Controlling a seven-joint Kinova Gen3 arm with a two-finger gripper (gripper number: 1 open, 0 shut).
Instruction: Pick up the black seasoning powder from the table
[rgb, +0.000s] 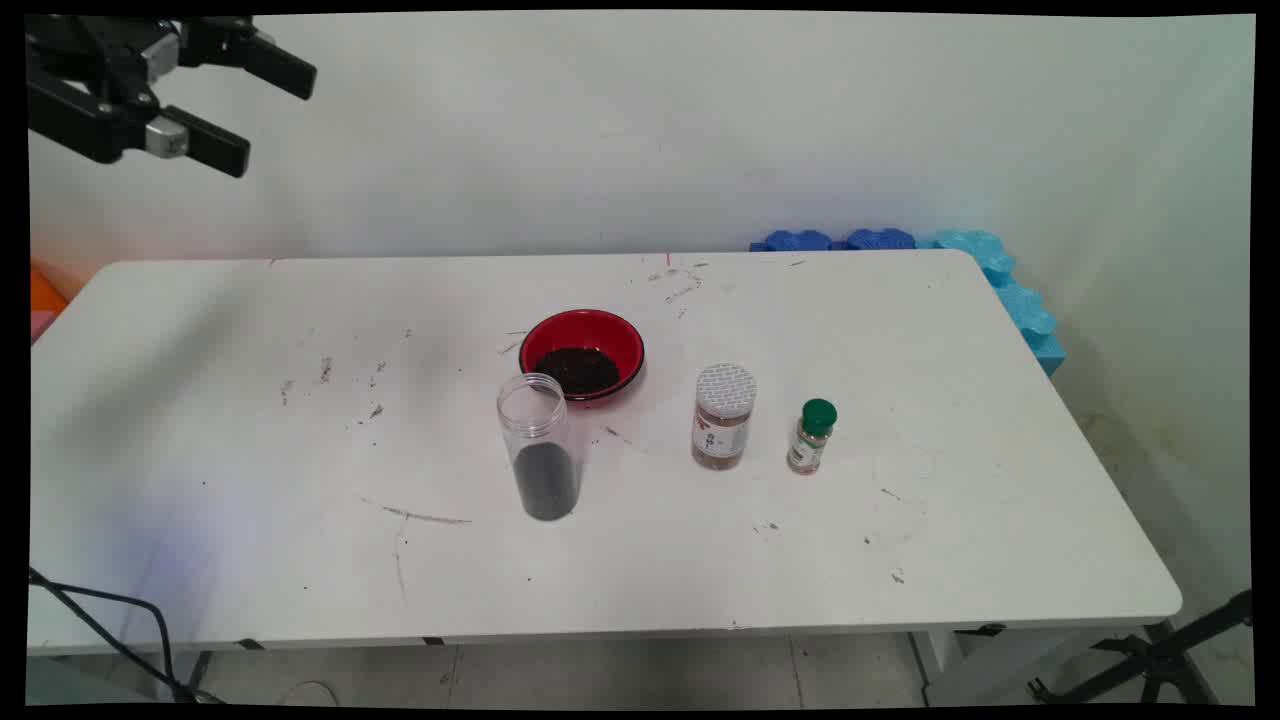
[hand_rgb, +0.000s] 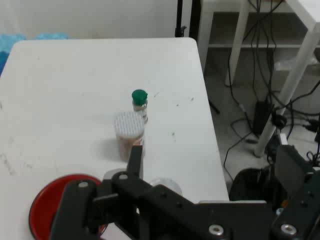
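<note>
My gripper (rgb: 268, 115) hangs high above the table's far left corner, open and holding nothing, far from every object. Mid-table stands a red bowl (rgb: 548, 328) with dark grains in it. Just in front of it is a lidless clear jar (rgb: 543, 450), upright, with dark contents at its bottom. To the right stand a spice jar with a white lid (rgb: 723, 415) and a small green-capped bottle (rgb: 812, 436). The hand view looks down on the green-capped bottle (hand_rgb: 139, 102), the white-lidded jar (hand_rgb: 130, 132) and the red bowl (hand_rgb: 47, 202), partly behind my linkage.
Blue foam pieces (rgb: 990, 270) line the table's far right corner. A black cable (rgb: 100, 610) trails over the near left edge. Table legs, a stand and cables (hand_rgb: 265, 115) sit on the floor beyond the table's right end.
</note>
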